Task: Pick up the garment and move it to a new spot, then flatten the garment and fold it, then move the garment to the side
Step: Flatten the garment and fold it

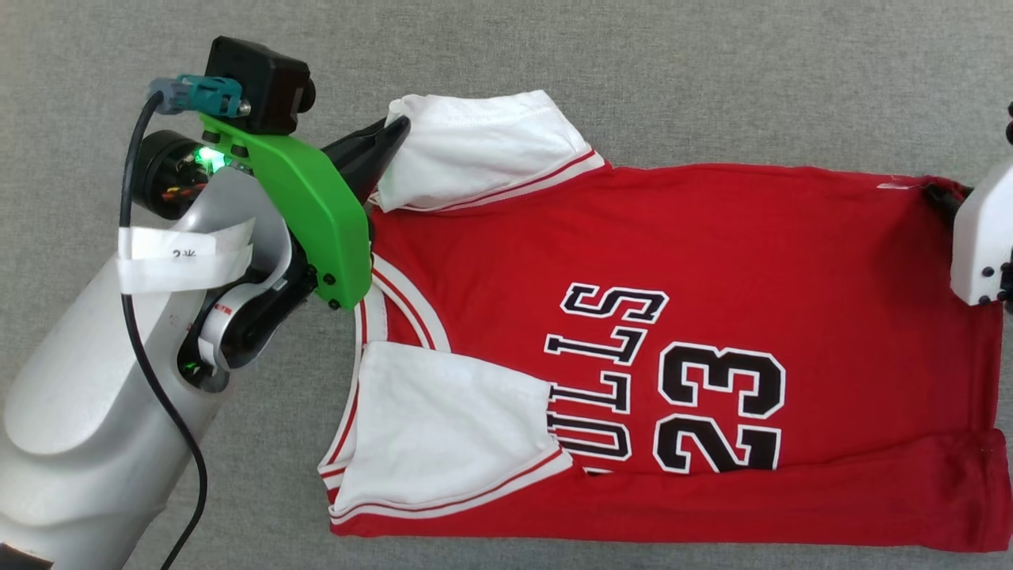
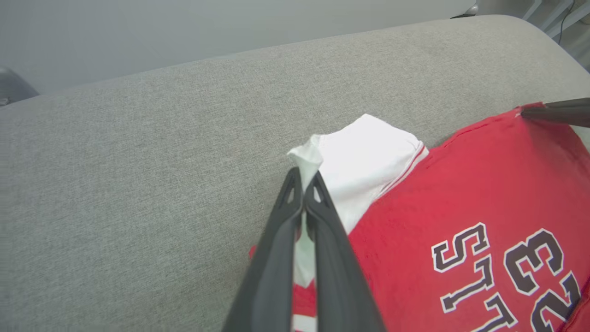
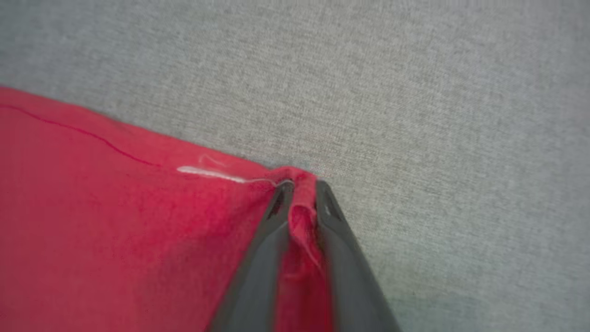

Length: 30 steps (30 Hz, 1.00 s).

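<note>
The red garment lies spread on the grey cushion, collar to the left, its black "BULLS 23" print sideways and its near long edge folded over. My left gripper is shut on the far white sleeve; in the left wrist view the sleeve's corner pokes out from between the fingertips of the left gripper. My right gripper is shut on the red hem corner at the far right. In the head view, this corner meets the white right wrist housing.
The grey fabric cushion runs under everything; its rounded far edge shows in the left wrist view with a pale wall behind. The near sleeve lies folded onto the shirt's front.
</note>
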Available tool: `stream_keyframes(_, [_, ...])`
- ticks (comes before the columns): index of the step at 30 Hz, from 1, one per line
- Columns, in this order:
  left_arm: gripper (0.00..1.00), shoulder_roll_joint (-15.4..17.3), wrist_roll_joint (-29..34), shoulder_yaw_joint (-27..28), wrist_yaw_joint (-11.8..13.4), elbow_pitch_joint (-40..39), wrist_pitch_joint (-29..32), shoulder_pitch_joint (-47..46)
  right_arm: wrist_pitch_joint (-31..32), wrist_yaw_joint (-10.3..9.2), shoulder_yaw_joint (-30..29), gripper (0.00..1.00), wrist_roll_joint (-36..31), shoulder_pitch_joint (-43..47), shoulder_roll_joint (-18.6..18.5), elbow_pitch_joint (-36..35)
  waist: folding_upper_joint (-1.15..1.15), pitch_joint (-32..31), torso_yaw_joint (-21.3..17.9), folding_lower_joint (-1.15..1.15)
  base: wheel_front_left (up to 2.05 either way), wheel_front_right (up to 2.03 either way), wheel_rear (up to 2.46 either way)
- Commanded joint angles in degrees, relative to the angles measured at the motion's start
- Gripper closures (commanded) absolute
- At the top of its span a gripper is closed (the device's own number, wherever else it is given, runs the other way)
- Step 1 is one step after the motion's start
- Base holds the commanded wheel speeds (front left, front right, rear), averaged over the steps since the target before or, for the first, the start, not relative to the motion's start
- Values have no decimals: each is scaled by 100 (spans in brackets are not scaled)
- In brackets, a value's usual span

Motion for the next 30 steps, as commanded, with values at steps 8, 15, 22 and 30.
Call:
stream_keyframes(8, [100,-69,-86,96,30,387,-327,254,-1071,-3,13,100,-41,178,186,350,0,-515,-30,0,0,0,0])
stream_keyframes(15, [100,-116,-243,155,105,541,-586,731,-1815,-3,-347,100,330,621,384,365,0,-1080,-16,0,0,0,0])
stream_keyframes(22, [100,-93,-392,142,196,472,-712,1324,-2236,-3,-502,100,705,1301,343,61,0,-1458,52,0,0,0,0])
stream_keyframes(30, [100,59,-437,-5,338,276,-770,2162,-2336,-3,-604,100,1234,2371,259,-473,0,-1691,128,0,0,0,0])
